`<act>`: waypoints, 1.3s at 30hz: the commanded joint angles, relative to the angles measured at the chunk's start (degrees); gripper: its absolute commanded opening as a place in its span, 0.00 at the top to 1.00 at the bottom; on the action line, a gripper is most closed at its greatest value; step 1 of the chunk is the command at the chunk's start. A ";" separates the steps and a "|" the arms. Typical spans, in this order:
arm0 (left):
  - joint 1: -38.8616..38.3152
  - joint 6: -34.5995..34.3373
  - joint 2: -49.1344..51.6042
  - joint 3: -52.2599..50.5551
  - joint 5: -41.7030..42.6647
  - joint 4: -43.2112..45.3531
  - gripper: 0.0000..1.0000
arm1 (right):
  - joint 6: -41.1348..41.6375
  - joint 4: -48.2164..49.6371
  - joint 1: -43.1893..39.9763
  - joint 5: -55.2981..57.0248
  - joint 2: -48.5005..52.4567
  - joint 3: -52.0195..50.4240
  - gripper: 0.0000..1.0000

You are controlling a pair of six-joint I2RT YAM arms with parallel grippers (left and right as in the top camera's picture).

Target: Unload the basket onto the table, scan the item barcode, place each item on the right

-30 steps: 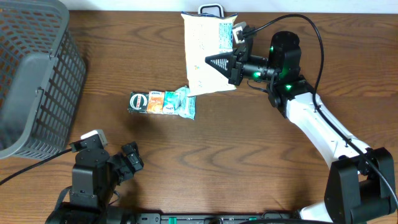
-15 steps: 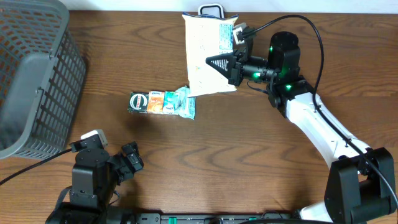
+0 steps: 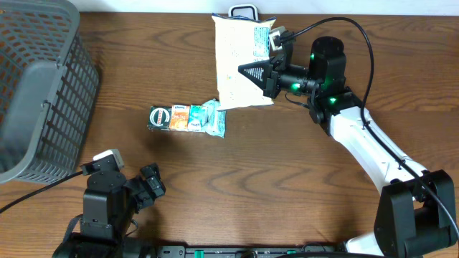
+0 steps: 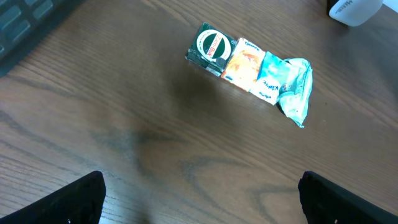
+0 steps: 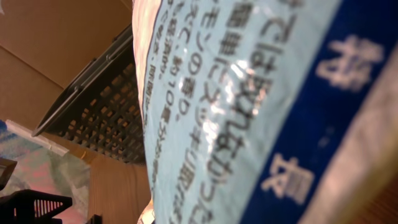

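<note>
The right gripper (image 3: 254, 72) is closed on the white printed bag (image 3: 231, 50), clamping it at its right edge near the far middle of the wooden table (image 3: 301, 179). From overhead the bag spreads flat toward the camera, long side running away from the robot, with a pale blue label (image 3: 259, 39) at its upper right corner. In the right wrist view the bag (image 5: 249, 112) fills most of the frame, blurred Japanese print on light blue beside a dark blue band. Whether it rests on the table or hangs just above it cannot be told. A white loop-shaped object (image 3: 242, 11) peeks out behind the bag's far end.

Just beside the bag's near left corner lies a strip of small snack packets (image 3: 188, 118), green, orange and teal, flat on the wood. The grey plastic basket (image 3: 43, 86) stands at the far left.

The left gripper (image 3: 148, 186) hovers well above the table at the near left edge, its jaws spread wide with nothing between them, well apart from the packets (image 4: 249, 71)
</note>
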 commanded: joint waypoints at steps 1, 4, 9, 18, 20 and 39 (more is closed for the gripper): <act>0.13 0.11 -0.26 0.11 -0.15 0.04 0.02 | -0.96 0.22 0.48 0.07 -1.55 0.39 0.99; 0.11 0.11 -0.26 0.11 -0.15 0.04 0.02 | -0.94 0.22 0.48 0.04 -1.55 0.39 0.99; 0.13 0.11 -0.26 0.11 -0.15 0.04 0.02 | -0.94 -0.09 0.48 0.04 -1.55 0.39 0.99; 0.11 0.11 -0.26 0.11 -0.15 0.04 0.02 | -0.94 -0.22 0.48 0.07 -1.55 0.39 0.99; 0.11 0.11 -0.26 0.11 -0.15 0.04 0.02 | -0.94 -0.22 0.48 0.07 -1.55 0.39 0.99; 0.11 0.11 -0.26 0.11 -0.15 0.04 0.02 | -0.92 -6.62 0.50 8.79 -1.55 0.39 0.98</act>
